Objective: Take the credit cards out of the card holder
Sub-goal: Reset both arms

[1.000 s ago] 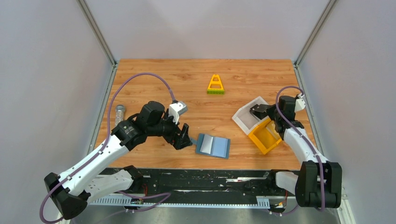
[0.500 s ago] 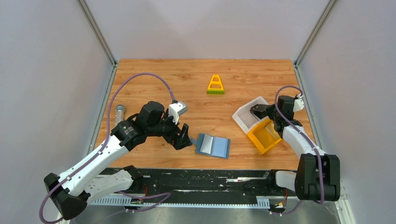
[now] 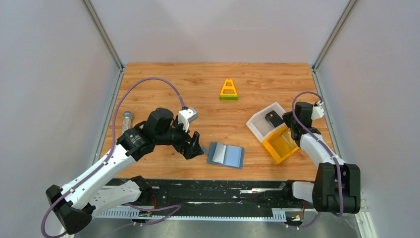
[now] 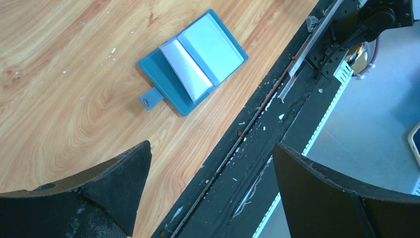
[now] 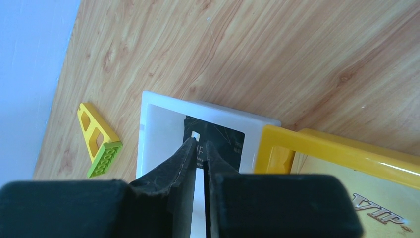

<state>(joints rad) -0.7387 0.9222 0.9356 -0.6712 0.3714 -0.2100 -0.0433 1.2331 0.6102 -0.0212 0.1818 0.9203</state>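
Observation:
The card holder [image 3: 225, 154] lies open and flat on the table, a slate-blue wallet with pale pocket panels and a small tab, also in the left wrist view [image 4: 193, 62]. My left gripper [image 3: 193, 147] hovers just left of it, open and empty [image 4: 212, 146]. A dark grey-black credit card [image 3: 272, 119] lies in the white bin [image 3: 255, 128]. My right gripper [image 3: 285, 120] sits at that bin's right side. Its tips [image 5: 200, 144] stand over the card [image 5: 228, 139], parted by a thin gap with nothing between them.
A yellow bin [image 3: 277, 146] leans against the white one, with a gold lettered card [image 5: 381, 213] inside. A yellow and green toy block [image 3: 228, 90] sits at the back. A small microphone lies by the left wall. The black table rail [image 4: 277, 124] runs close in front of the wallet.
My right gripper stayed at the white bin's right side and its jaws parted slightly, leaving the dark card lying in the bin. The left arm stayed put.

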